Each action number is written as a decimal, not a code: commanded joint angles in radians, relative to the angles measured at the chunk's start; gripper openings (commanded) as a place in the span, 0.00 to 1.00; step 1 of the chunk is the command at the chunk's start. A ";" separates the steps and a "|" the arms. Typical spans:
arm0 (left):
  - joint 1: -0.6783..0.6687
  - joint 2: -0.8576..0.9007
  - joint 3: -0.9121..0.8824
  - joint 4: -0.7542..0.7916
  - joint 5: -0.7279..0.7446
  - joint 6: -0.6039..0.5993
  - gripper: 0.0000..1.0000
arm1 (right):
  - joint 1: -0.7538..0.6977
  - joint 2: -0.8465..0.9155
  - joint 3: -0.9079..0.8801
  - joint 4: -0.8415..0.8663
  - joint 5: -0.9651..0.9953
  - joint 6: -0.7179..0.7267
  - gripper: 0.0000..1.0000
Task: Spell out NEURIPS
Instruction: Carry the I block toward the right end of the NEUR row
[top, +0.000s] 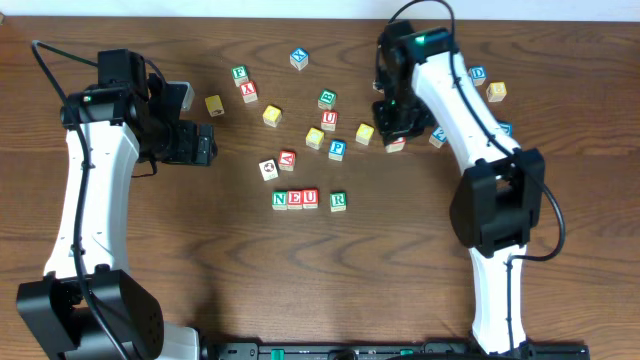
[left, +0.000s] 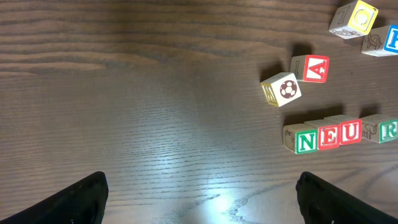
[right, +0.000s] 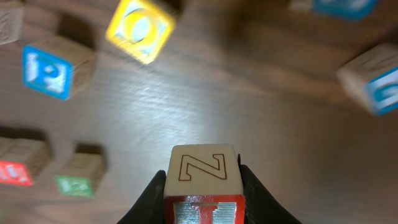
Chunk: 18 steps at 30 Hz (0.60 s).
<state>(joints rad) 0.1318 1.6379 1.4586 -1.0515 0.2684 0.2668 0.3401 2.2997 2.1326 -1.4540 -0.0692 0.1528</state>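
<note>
Overhead: wood-grain bench (top: 150, 250), scattered square wooden cubes (top: 272, 115); N (top: 279, 199), E (top: 295, 198), U (top: 311, 198) in a touching row, R (top: 338, 201) just apart.
Left wrist: left gripper (left: 200, 190) gaping, empty, near that row.
Right wrist: right gripper (right: 203, 193) clamps a red-faced cube (right: 203, 171), outlined Z on top, lettering unreadable overhead; blue P (right: 46, 71) near.

Dark brown wood-grain table (top: 250, 290) fills the view; a pale strip (top: 250, 6) lines its far edge; soft glare (left: 205, 199) marks the wood.
</note>
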 joint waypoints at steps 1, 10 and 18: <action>0.000 -0.014 0.021 -0.005 0.011 0.013 0.95 | 0.068 -0.004 0.016 -0.005 -0.033 0.122 0.01; 0.000 -0.014 0.021 -0.005 0.011 0.013 0.95 | 0.190 -0.004 0.014 -0.005 0.053 0.233 0.01; 0.000 -0.014 0.021 -0.005 0.011 0.013 0.95 | 0.198 -0.005 0.014 -0.033 0.068 0.236 0.01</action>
<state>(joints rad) 0.1318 1.6379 1.4586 -1.0515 0.2684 0.2668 0.5392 2.2993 2.1326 -1.4773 -0.0284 0.3634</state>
